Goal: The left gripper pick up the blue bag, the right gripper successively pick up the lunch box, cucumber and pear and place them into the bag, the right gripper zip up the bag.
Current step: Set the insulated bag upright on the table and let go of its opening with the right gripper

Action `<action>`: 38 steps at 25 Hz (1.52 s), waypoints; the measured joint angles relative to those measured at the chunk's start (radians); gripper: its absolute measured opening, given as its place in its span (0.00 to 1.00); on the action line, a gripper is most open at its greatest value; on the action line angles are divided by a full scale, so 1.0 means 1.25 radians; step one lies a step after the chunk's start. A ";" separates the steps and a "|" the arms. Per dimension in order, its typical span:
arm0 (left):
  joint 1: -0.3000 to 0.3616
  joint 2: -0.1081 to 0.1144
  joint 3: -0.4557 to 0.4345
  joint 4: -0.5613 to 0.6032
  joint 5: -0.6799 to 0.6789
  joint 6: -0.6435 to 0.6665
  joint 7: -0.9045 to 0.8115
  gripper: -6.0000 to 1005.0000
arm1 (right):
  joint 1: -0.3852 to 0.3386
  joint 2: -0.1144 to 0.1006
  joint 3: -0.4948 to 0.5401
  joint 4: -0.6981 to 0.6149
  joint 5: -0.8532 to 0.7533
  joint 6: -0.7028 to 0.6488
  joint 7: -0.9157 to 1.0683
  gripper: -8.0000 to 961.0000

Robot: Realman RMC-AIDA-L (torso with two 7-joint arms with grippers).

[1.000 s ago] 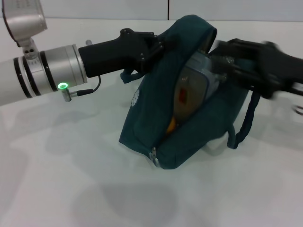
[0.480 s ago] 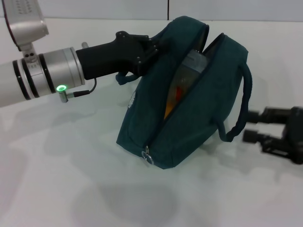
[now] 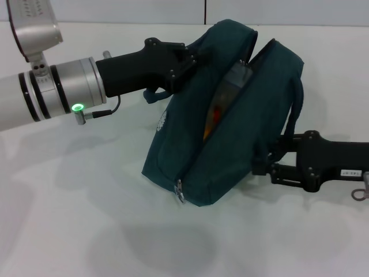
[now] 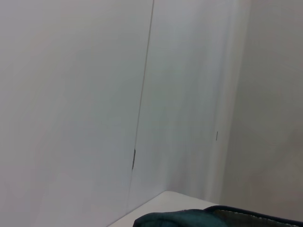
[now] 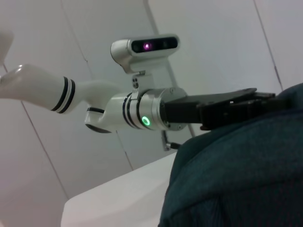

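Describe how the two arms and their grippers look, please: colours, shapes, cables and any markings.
The left gripper is a black metal claw on a silver cylindrical wrist with black rings, a small green light and a thin black cable; the arm behind it is white. The right gripper is a black linkage claw with screw heads on a black arm that carries a small white label.

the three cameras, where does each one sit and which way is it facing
Head view: sits on the robot's head, looks forward and down at the blue bag on the white table; shows the left gripper at the bag's upper edge and the right gripper low against its side.
Left wrist view: sits on the left wrist, faces the white wall; none of the robot's own body shows, only a sliver of the bag.
Right wrist view: sits on the right wrist, close to the bag, looks up across it at the left arm.
Shared: all three show the bag.
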 joint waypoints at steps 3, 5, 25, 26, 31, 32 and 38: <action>0.002 0.000 0.000 0.000 -0.001 0.000 0.011 0.04 | 0.005 -0.001 -0.008 0.003 0.000 0.001 -0.002 0.33; 0.006 0.000 -0.001 0.000 -0.004 0.000 0.019 0.04 | -0.001 -0.001 -0.006 -0.001 0.000 0.002 -0.009 0.31; 0.117 -0.002 -0.001 0.136 -0.103 -0.036 0.092 0.06 | -0.130 0.001 0.062 0.035 0.272 0.022 -0.205 0.08; 0.126 -0.002 -0.002 0.145 -0.103 -0.031 0.109 0.08 | -0.127 0.001 0.066 0.035 0.274 0.030 -0.205 0.08; 0.179 -0.004 -0.002 0.225 -0.105 -0.029 0.228 0.22 | -0.103 -0.001 0.074 0.035 0.279 0.053 -0.195 0.08; 0.189 -0.004 -0.002 0.240 -0.105 -0.028 0.248 0.25 | -0.100 -0.001 0.074 0.035 0.278 0.053 -0.193 0.08; 0.213 -0.004 -0.003 0.269 -0.107 -0.029 0.284 0.44 | -0.106 -0.004 0.074 0.034 0.276 0.057 -0.181 0.09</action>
